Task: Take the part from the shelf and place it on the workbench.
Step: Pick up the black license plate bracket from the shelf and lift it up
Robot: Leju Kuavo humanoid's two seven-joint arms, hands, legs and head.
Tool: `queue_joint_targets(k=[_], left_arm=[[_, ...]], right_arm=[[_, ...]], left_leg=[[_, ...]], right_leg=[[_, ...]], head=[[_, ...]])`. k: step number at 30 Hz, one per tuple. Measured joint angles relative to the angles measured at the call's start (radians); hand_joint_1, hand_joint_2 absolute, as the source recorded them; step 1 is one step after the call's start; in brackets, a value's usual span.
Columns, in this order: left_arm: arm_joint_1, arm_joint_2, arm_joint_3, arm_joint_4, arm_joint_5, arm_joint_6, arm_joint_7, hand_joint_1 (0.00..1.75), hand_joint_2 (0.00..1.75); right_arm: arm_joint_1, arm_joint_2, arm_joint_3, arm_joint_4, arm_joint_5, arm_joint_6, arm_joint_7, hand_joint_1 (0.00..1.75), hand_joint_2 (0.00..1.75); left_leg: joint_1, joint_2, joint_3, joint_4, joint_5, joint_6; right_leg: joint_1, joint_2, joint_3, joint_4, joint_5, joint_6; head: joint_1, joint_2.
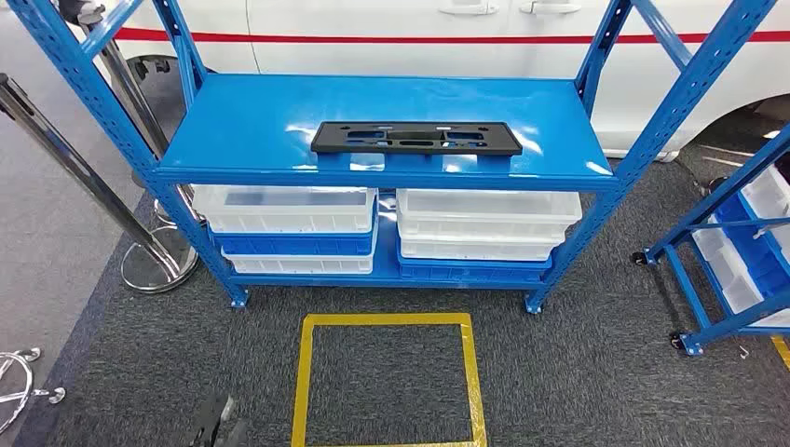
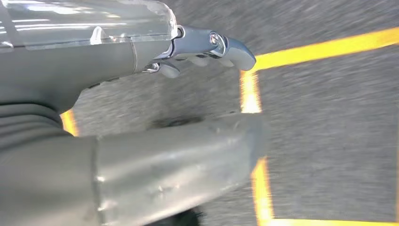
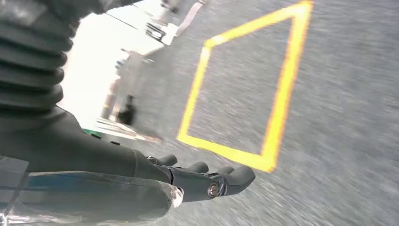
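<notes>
Lying flat on the top board of the blue shelf [image 1: 261, 126]: one black part [image 1: 415, 137], a long slim plate with cut-outs, set near the board's front edge and a little right of its middle. Nothing touches it.

Below the part, on the shelf's lower board: two stacks of shallow bins. Left stack [image 1: 291, 231] white over blue over white; right stack [image 1: 484, 233] white trays on a blue one.

On the grey carpet in front of the shelf: a square of yellow tape [image 1: 387, 382], roughly in line with the part.

Behind the shelf: a white vehicle body with a red stripe [image 1: 391, 39].

To the right of the shelf: a second blue rack on castors [image 1: 736, 242] holding white and blue bins.

To the left of the shelf: chrome barrier posts [image 1: 88, 177] on round bases.

Left hand [image 2: 188, 94]: hanging over the carpet beside the tape square, thumb and fingers apart, holding nothing.

Right hand [image 3: 207, 181]: likewise over the carpet near the tape square, fingers stretched out and slightly bent, holding nothing.

Both hands are well apart from the part.
</notes>
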Motion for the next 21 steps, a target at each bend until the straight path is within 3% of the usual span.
queue_joint_targets(k=[3,4,6,8,13,15,17,18,19,21], left_arm=[[0.001,0.000,0.000,-0.009,0.000,0.001,0.000,0.00,1.75],[0.008,0.000,0.001,-0.008,0.000,0.001,0.001,0.00,1.75],[0.037,-0.001,0.001,0.011,0.000,0.001,0.002,0.00,1.75],[0.083,-0.003,0.000,0.057,0.000,0.000,0.004,0.00,1.75],[0.229,-0.004,0.000,0.230,0.000,0.000,0.007,0.00,1.75],[0.281,-0.004,0.000,0.294,0.000,0.000,0.008,0.00,1.75],[0.322,-0.002,0.000,0.358,0.000,0.000,0.008,0.00,1.75],[0.338,-0.001,0.000,0.384,0.000,0.000,0.008,0.00,1.75],[0.350,0.000,0.000,0.401,0.000,0.000,0.008,0.00,1.75],[0.356,0.000,0.001,0.412,-0.002,0.000,0.006,0.00,1.75]], right_arm=[[0.003,-0.002,0.000,0.011,0.000,0.000,0.000,0.00,1.75],[-0.002,-0.002,0.000,0.010,0.000,0.000,0.000,0.00,1.75],[-0.025,-0.003,0.000,-0.013,0.000,0.000,0.000,0.00,1.75],[-0.071,-0.002,0.000,-0.063,0.000,0.000,-0.002,0.00,1.75],[-0.218,0.000,0.000,-0.243,0.000,0.000,-0.007,0.00,1.75],[-0.270,0.001,0.000,-0.308,0.000,0.000,-0.008,0.00,1.75],[-0.313,0.000,0.000,-0.369,0.000,0.000,-0.008,0.00,1.75],[-0.326,0.000,0.000,-0.393,0.000,0.000,-0.008,0.00,1.75],[-0.334,-0.001,0.000,-0.409,0.000,-0.001,-0.008,0.00,1.75],[-0.339,-0.001,-0.001,-0.418,0.002,0.000,-0.009,0.00,1.75]], left_leg=[[0.000,-0.003,-0.001,0.001,-0.001,-0.001],[0.001,-0.005,0.000,0.002,-0.002,-0.003],[0.003,-0.006,0.005,0.006,-0.007,-0.011],[0.002,-0.002,0.004,0.011,-0.016,-0.025],[0.003,0.006,0.005,0.025,-0.033,-0.053],[0.005,0.005,-0.030,0.105,-0.084,-0.062],[0.007,0.004,-0.095,0.237,-0.146,-0.068],[0.007,0.004,-0.116,0.280,-0.156,-0.069],[0.007,0.004,-0.121,0.289,-0.147,-0.069],[0.007,0.004,-0.081,0.194,-0.081,-0.061]], right_leg=[[-0.001,-0.001,-0.041,0.076,-0.011,0.002],[-0.003,-0.001,-0.036,0.064,0.010,0.003],[-0.007,-0.004,0.023,-0.063,0.082,0.003],[-0.005,-0.004,0.075,-0.173,0.123,-0.003],[-0.002,0.006,0.083,-0.196,0.126,-0.030],[-0.005,0.007,0.083,-0.198,0.127,-0.036],[-0.004,0.010,0.081,-0.197,0.126,-0.038],[-0.003,0.014,0.080,-0.197,0.126,-0.039],[-0.002,0.019,0.081,-0.196,0.126,-0.039],[-0.001,0.018,0.085,-0.195,0.124,-0.040]], head=[[0.000,0.000],[0.000,0.000],[0.000,0.000],[0.000,0.000],[-0.001,0.000],[-0.001,0.000],[-0.001,0.000],[-0.001,0.000],[-0.001,0.000],[-0.001,0.000]])
